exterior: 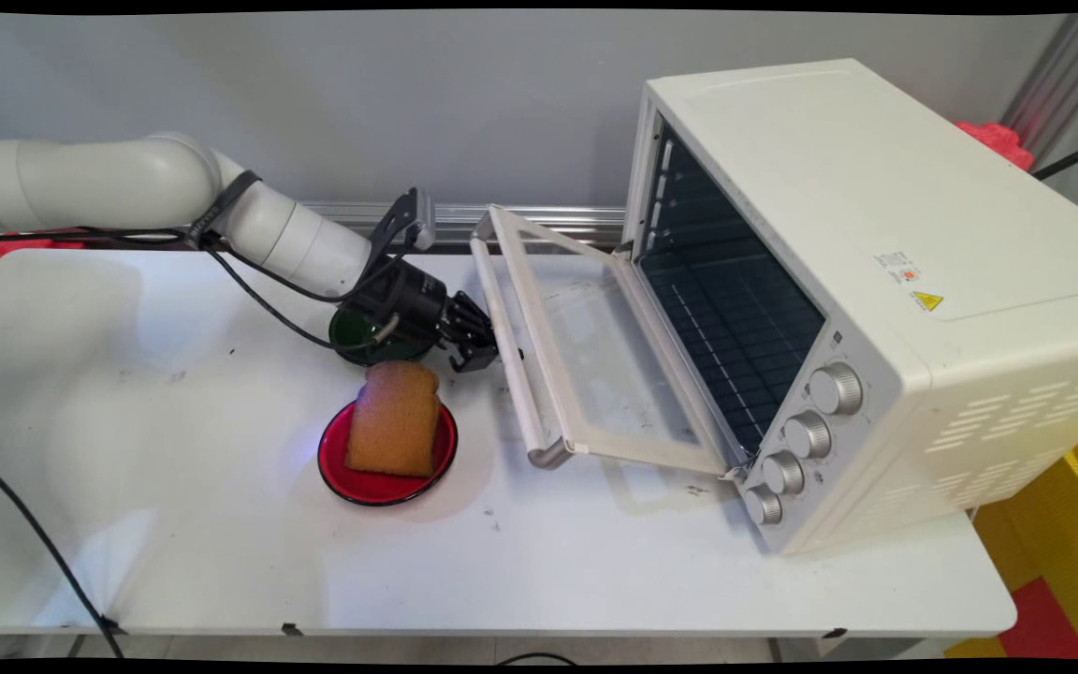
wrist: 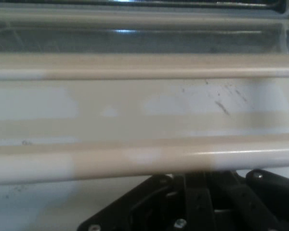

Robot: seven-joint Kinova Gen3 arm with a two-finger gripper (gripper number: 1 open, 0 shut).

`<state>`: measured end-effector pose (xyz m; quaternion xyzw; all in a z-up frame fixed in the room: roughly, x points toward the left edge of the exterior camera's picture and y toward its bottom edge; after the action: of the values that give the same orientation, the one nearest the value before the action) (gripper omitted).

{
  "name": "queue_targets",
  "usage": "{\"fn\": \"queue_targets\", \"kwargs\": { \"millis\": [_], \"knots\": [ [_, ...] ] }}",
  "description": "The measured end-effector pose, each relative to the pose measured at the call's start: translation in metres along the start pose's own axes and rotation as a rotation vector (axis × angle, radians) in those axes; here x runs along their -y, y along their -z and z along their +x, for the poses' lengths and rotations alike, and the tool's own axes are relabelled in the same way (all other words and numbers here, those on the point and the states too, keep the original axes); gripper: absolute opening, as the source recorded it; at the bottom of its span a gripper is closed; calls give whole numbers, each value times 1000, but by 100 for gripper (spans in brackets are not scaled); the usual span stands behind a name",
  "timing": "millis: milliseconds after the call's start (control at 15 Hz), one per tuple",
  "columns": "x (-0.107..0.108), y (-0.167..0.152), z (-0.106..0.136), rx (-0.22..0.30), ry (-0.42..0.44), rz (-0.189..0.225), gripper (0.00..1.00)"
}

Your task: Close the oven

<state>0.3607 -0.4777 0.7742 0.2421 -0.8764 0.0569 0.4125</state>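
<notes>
One toaster oven (exterior: 876, 281) sits on the right of the white table (exterior: 221, 562), its door (exterior: 595, 346) dropped open toward the left, and I have the gripper (exterior: 475, 354) low, right against the door handle (exterior: 511, 360). I cannot tell whether its fingers are apart or together. Just near of it, toast (exterior: 396, 418) leans on a red plate (exterior: 380, 482); a green dish (exterior: 352, 329) shows behind the wrist.

main view looks down across the table (exterior: 221, 562); hand view sits close against the oven door handle (wrist: 144, 161), seen in both.
</notes>
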Motion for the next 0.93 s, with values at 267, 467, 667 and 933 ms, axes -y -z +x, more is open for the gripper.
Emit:
{"fn": "queue_targets", "kwargs": {
  "millis": [267, 467, 667, 933],
  "knots": [
    [1, 5, 12, -42, 2, -4, 0],
    [4, 9, 24, -76, 4, -3, 0],
    [7, 13, 35, -109, 6, -3, 0],
    [9, 17, 52, -153, 8, -5, 0]
  ]
}}
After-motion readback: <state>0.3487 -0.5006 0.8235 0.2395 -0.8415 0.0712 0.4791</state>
